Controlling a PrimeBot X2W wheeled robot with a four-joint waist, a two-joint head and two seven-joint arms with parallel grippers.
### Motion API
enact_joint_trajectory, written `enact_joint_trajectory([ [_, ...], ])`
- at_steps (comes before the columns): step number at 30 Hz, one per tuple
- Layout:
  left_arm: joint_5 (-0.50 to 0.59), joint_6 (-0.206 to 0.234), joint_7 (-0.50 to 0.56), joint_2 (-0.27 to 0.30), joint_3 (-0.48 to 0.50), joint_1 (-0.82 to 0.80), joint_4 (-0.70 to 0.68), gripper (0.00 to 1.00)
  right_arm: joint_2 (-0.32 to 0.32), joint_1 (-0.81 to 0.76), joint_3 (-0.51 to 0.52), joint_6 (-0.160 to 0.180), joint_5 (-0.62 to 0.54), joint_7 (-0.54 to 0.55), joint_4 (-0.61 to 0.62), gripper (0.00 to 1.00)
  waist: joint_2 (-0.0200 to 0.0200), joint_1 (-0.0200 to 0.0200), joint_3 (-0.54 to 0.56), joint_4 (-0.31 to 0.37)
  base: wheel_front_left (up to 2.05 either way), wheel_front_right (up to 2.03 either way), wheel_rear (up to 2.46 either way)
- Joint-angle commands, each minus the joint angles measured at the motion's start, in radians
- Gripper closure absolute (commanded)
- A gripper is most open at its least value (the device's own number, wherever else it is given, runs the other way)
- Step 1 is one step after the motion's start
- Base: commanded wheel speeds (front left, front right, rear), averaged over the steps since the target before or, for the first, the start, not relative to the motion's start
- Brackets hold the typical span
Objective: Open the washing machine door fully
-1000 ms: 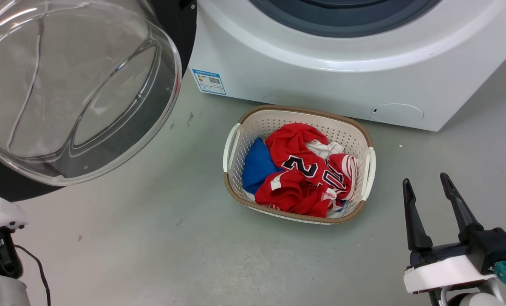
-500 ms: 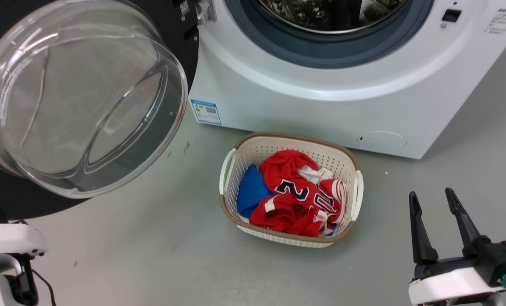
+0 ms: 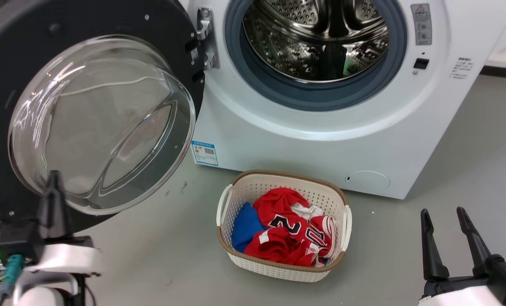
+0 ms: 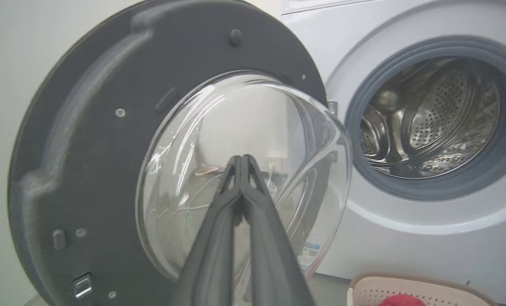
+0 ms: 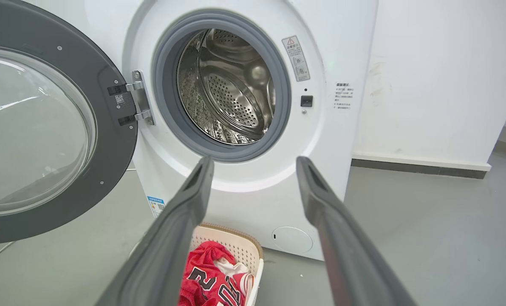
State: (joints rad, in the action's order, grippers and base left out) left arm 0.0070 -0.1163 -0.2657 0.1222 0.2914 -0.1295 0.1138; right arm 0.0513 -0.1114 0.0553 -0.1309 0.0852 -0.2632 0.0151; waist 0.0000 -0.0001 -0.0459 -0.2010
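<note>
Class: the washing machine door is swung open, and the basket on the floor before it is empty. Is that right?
No: the basket holds red, white and blue clothes, as the head view shows. The washing machine door is indeed swung open.

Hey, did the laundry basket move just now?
No. The laundry basket still sits before the washing machine, between its blue sticker and round flap; the whole head view shifted, so the camera moved.

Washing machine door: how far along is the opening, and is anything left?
Done: the washing machine door stands swung wide off the drum. In hand: nothing; left pincer shut, pointing at the glass, right pincer open, empty. Left: perhaps a last push; contact with the glass unclear.
</note>
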Motion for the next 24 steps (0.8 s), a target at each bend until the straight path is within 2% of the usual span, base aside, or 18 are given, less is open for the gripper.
enact_joint_trajectory([
  [1, -0.015, -0.006, 0.002, -0.015, -0.032, 0.026, -0.020, 1.00, -0.002, -0.013, 0.003, 0.000, 0.002, -0.002, 0.013, 0.00, 0.0000, 0.0001, 0.024, 0.016, 0.00, 0.00, 0.00],
  [8, -0.034, -0.011, 0.002, -0.035, -0.134, 0.080, -0.068, 1.00, -0.002, -0.024, 0.012, 0.000, 0.007, -0.002, 0.039, 0.00, 0.0000, 0.0001, 0.046, 0.068, 0.00, 0.00, 0.00],
  [21, -0.060, 0.011, 0.002, -0.063, -0.204, 0.187, -0.088, 1.00, -0.002, -0.054, 0.009, 0.000, 0.026, -0.002, 0.044, 0.00, 0.0000, 0.0001, 0.063, 0.190, 0.00, 0.00, 0.00],
  [22, -0.063, 0.015, 0.002, -0.065, -0.211, 0.193, -0.083, 0.91, -0.002, -0.056, 0.010, 0.000, 0.028, -0.002, 0.044, 0.00, 0.0000, 0.0001, 0.064, 0.195, 0.00, 0.00, 0.00],
  [23, -0.063, 0.018, 0.002, -0.066, -0.218, 0.200, -0.077, 0.63, -0.002, -0.057, 0.011, 0.000, 0.030, -0.002, 0.044, 0.00, 0.0000, 0.0001, 0.065, 0.199, 0.00, 0.00, 0.00],
  [24, -0.067, 0.020, 0.002, -0.067, -0.223, 0.206, -0.072, 0.06, -0.002, -0.059, 0.012, 0.000, 0.032, -0.002, 0.043, 0.00, 0.0000, 0.0001, 0.066, 0.203, 0.00, 0.00, 0.00],
])
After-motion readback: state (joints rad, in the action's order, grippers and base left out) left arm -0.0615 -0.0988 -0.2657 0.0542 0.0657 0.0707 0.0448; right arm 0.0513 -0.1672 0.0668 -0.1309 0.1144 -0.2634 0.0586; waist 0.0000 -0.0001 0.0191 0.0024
